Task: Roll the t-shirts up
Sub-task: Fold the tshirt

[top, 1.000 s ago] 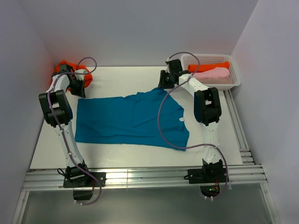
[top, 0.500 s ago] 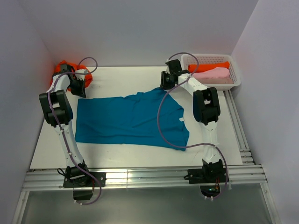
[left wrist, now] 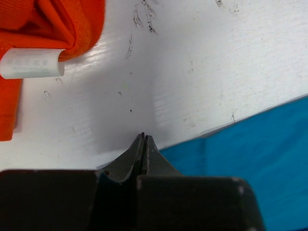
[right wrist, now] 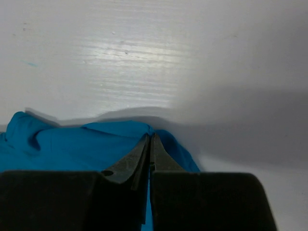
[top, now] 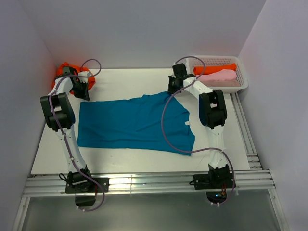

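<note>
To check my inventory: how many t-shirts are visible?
4: teal t-shirt spread on the table; crumpled orange t-shirt at the far-left corner; rolled orange t-shirt and rolled pink t-shirt in the basket, which may hide more.

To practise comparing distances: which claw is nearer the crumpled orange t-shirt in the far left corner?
Left. The left claw sits just beside the orange t-shirt, at a corner of the teal t-shirt; the right claw pinches that shirt's far edge, across the table.
</note>
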